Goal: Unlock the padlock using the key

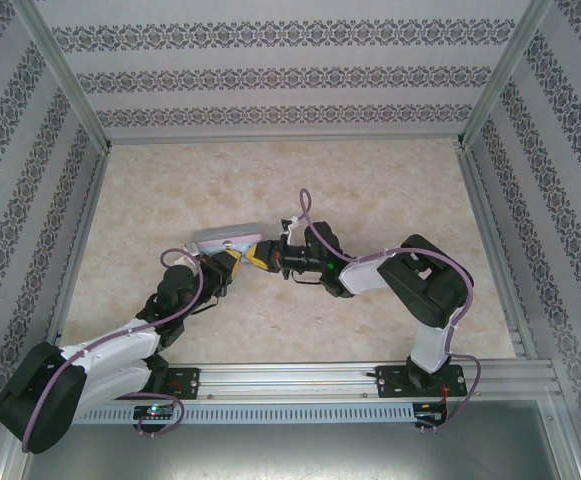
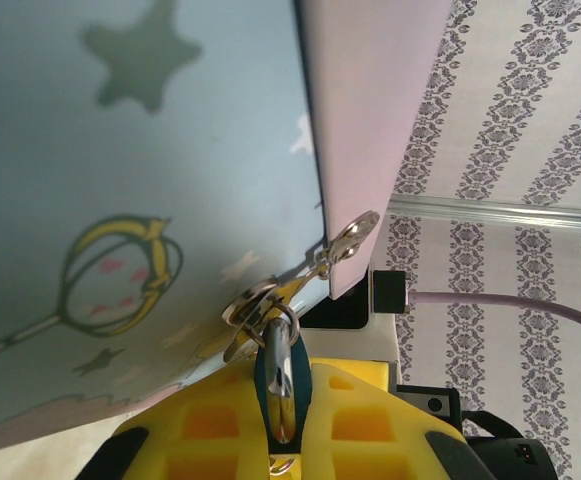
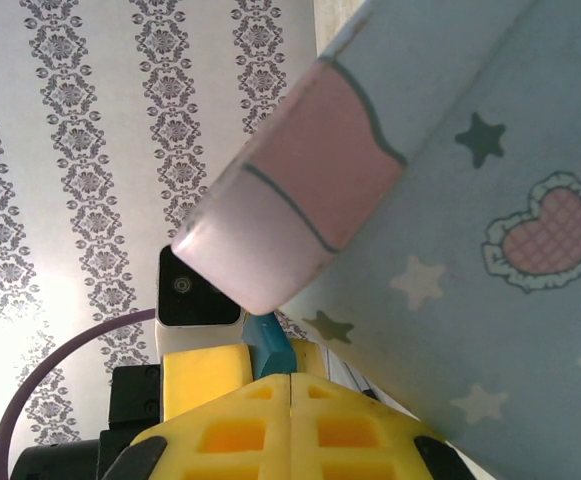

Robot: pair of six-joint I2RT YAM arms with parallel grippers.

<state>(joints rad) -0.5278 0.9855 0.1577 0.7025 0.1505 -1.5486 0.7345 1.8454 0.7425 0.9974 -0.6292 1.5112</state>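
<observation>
— Where is the padlock found?

— The padlock (image 2: 268, 372) is seen at the near edge of the tin box (image 1: 228, 238), around the middle of the worktop (image 1: 370, 180). Its thin shackle is threaded through the metal hasp (image 2: 348, 238) below the pink lid edge. Its blue-teal body is gripped between the yellow fingers of the left hand (image 2: 282, 440).

— And the right hand?

— The right hand (image 3: 290, 400) is set just beside the lock, on its right. Its fingers are pressed flat together, and whether anything thin is pinched in the seam cannot be told.

— Is any writing to be read?

— Printed motifs are made out on the pale-blue tin: stars, a pink heart with a frilled border, and a ringed wand.
</observation>
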